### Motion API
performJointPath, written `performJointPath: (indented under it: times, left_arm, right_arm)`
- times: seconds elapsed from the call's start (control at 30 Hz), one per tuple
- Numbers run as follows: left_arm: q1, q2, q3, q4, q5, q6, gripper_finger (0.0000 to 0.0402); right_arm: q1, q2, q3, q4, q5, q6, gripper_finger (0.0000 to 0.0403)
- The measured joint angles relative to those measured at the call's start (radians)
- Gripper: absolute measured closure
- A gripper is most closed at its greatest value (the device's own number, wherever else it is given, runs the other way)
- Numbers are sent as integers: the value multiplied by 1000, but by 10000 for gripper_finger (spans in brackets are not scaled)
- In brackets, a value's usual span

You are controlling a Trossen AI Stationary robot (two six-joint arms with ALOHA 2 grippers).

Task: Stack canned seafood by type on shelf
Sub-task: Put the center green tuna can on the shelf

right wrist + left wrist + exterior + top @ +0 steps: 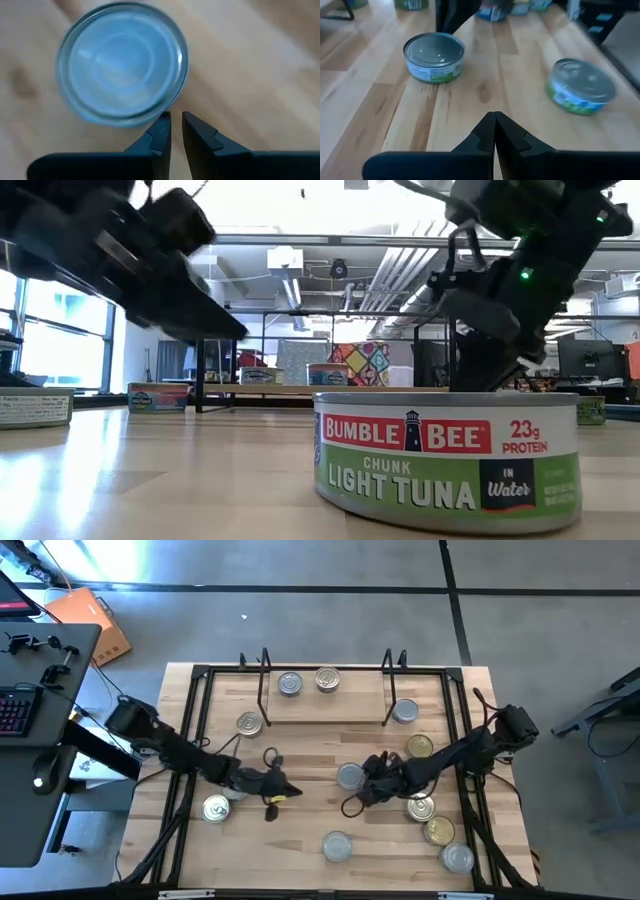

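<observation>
Bench (pixel 300 830) light blond wood with darker grain streaks, edged by a black metal frame (pixel 190 720). Shelf (pixel 325 705) same pale wood, thin black uprights. Nearest tin (pixel 447 460): silver rim, label white above with a red band in white letters, bright green below, a small black panel. Silver-grey-topped tin (pixel 122 62) has a bluish sheen. Gold-topped tins (pixel 432 820) at the right side. Both arms matte black; yellow fleck near left gripper (pixel 275 790). Floor (pixel 320 600) grey with dark lines.
</observation>
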Motion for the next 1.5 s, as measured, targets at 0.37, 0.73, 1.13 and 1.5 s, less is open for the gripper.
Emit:
performJointPath:
  times: [0.37, 0.73, 1.13, 1.5]
  left_arm:
    - [56, 221, 160, -4, 31, 20, 401]
    - [104, 254, 170, 1, 67, 35, 401]
    - [166, 300, 171, 54, 68, 42, 401]
    - [160, 119, 171, -172, 66, -2, 401]
  right_arm:
    - [19, 28, 0, 350, -91, -207, 364]
    - [40, 11, 1, 37, 132, 85, 364]
    - [-14, 132, -7, 323, 21, -40, 364]
    - [52, 133, -5, 407, -1, -106, 364]
